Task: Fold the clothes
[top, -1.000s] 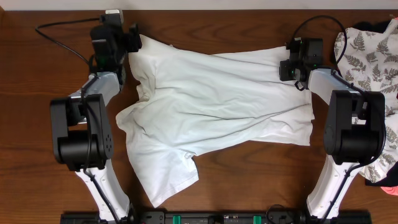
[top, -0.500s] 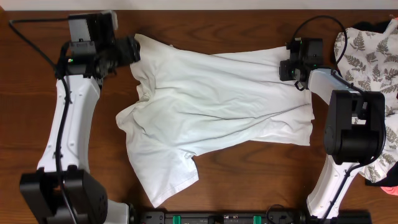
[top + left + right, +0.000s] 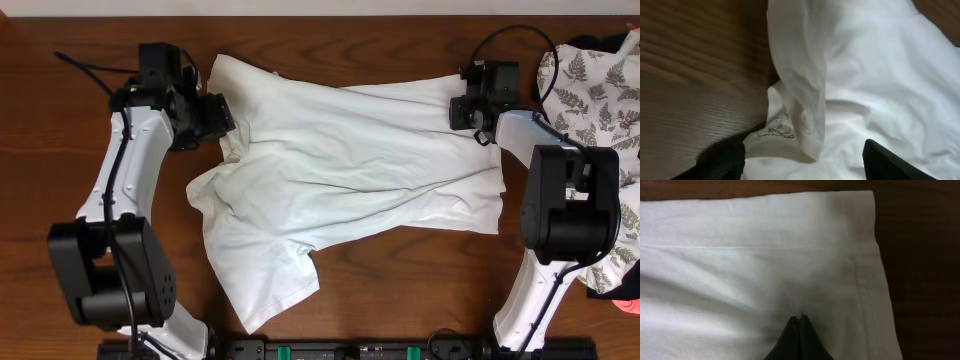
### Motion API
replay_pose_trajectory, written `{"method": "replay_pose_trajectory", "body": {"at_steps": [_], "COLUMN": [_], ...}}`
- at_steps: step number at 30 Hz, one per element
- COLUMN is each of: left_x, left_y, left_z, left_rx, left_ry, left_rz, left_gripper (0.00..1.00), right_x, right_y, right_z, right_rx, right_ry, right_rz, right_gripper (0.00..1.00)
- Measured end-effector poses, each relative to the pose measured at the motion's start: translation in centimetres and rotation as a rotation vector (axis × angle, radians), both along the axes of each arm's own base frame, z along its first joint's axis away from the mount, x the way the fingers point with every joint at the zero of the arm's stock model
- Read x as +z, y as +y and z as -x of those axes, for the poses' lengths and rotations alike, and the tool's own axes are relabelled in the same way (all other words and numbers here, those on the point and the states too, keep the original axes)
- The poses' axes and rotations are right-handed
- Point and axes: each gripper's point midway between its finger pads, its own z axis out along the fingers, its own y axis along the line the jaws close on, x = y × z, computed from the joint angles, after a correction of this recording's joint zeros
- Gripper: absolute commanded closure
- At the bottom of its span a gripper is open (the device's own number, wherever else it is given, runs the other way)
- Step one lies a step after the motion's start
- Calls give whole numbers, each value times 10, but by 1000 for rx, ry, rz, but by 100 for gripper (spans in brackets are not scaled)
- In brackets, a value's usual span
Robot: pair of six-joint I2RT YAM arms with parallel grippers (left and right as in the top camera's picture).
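The white T-shirt (image 3: 350, 170) lies rumpled across the middle of the wooden worktop (image 3: 400, 300), with one sleeve trailing toward the near edge. My left tool (image 3: 222, 118) hovers at the shirt's far left edge. Its jaws are released, and in the left wrist view its fingers (image 3: 720, 162) stand wide apart. Between them is a raised fold of the T-shirt (image 3: 805, 75) and a small printed neck label (image 3: 777, 131), with nothing gripped. My right tool (image 3: 468, 110) sits at the shirt's far right corner, clenched. In the right wrist view its fingertips (image 3: 800, 332) meet on the cloth just inside the hem. I cannot tell whether any fabric is pinched between them. A fern-print cloth (image 3: 590, 90) lies at the right end of the worktop, apart from the shirt.
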Motion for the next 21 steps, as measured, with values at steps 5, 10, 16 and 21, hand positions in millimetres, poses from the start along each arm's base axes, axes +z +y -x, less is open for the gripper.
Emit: {"method": "replay_pose_trajectory", "body": {"at_steps": [5,10,16,21], "left_x": [-19,-38,-42,-40], "left_y": [-4,-5,-5,-5], "left_z": [0,1,-5,-13], "left_rx": [-2,23,46,46], "left_ry": [48,101,88,57], "left_rz": [28,42,52,52], "left_gripper": [24,23,23,23], "right_x": [0,0,0,0], "right_y": [0,0,0,0], "right_z": [0,0,0,0], "right_rx": [0,0,0,0], "right_ry": [0,0,1,1], "right_rz": [0,0,0,0], "right_gripper": [98,98,99,99]}}
